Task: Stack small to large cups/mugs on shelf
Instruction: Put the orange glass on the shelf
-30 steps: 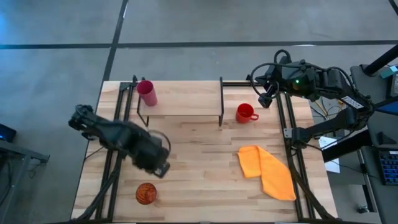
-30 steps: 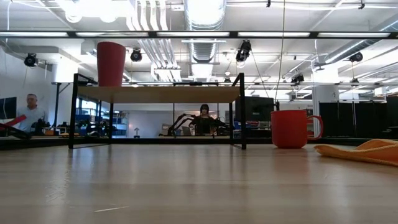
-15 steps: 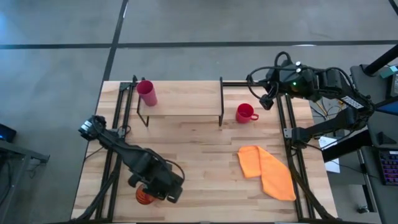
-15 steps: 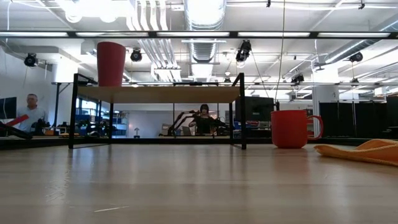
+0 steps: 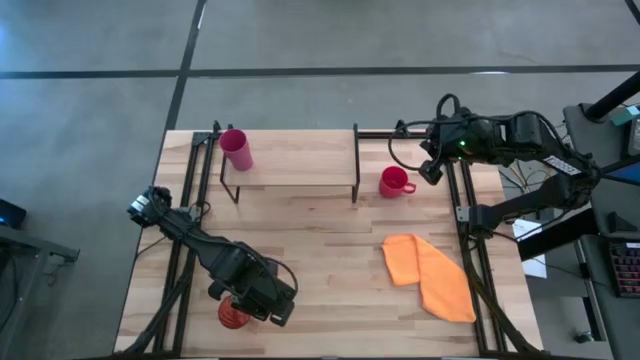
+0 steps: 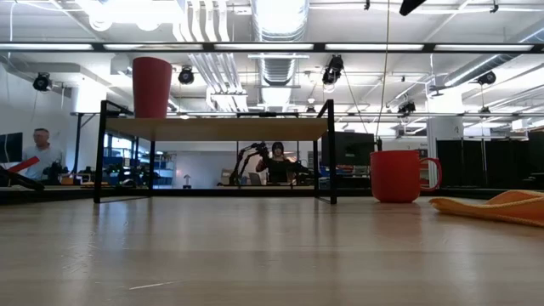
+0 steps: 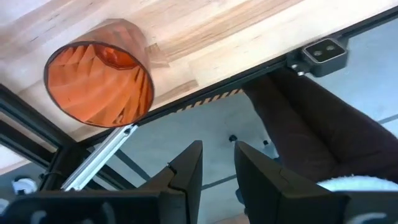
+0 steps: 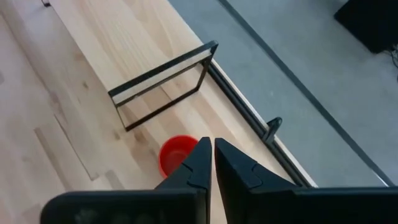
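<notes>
The orange ribbed cup (image 5: 232,314) stands upright near the table's near left edge; it also shows in the left wrist view (image 7: 99,74). My left gripper (image 5: 274,308) hovers just right of it, slightly open (image 7: 217,171), touching nothing. The pink tumbler (image 5: 236,148) stands on the left end of the shelf (image 5: 290,158), and shows in the low view (image 6: 151,87). The red mug (image 5: 395,181) stands on the table right of the shelf. My right gripper (image 5: 430,172) is shut (image 8: 212,152) above the table, just right of the mug (image 8: 174,155).
An orange cloth (image 5: 430,275) lies crumpled on the right half of the table. The shelf's black wire legs (image 6: 330,153) stand between the tumbler side and the mug (image 6: 398,176). People sit in the room beyond the table.
My left gripper has swung from the table's left middle toward the near edge and stopped beside the orange cup. My right gripper has crept a little toward the red mug. The cups, mug and cloth have stayed put.
</notes>
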{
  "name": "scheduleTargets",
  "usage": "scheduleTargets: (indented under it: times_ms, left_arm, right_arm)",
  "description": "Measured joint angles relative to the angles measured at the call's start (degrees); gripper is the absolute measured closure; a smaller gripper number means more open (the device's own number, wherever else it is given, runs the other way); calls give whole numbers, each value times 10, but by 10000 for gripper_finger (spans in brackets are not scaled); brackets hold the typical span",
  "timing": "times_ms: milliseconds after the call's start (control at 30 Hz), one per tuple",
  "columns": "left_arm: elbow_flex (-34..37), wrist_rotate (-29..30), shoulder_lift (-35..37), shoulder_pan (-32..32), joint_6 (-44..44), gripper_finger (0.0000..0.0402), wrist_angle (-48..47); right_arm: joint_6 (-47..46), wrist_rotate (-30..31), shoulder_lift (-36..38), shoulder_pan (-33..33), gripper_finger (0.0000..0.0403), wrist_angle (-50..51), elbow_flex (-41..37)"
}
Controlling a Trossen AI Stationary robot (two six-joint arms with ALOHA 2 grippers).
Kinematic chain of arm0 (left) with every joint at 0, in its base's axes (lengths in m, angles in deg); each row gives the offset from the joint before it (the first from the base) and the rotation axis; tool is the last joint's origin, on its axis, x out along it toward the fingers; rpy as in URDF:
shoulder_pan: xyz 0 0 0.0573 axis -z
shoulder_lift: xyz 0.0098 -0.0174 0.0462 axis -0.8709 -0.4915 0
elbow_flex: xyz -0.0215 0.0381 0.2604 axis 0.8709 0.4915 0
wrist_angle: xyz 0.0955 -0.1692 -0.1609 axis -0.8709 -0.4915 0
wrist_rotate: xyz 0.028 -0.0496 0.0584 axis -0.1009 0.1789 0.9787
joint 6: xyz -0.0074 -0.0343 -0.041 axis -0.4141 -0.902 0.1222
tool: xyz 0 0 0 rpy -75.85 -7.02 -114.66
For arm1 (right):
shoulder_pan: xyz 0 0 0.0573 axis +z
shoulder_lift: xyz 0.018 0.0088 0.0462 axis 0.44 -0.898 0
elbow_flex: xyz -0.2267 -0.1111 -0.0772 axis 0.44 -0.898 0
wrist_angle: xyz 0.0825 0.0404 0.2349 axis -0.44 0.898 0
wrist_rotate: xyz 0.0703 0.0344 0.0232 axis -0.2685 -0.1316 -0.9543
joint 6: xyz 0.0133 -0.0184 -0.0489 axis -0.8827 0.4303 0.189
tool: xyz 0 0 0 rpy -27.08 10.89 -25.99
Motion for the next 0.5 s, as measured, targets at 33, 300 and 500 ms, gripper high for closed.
scheduleTargets:
  times_ms: [33, 300, 500]
  left_arm:
    - [3, -1, 0, 3, 0, 323, 0]
    - [42, -59, 0, 26, -11, 303, 1]
    - [93, -77, 0, 33, -11, 279, 2]
  right_arm:
    - [2, 0, 0, 0, 386, -7, -5]
    - [8, 2, 0, 0, 359, -32, -51]
    - [5, 2, 0, 0, 336, -38, -82]
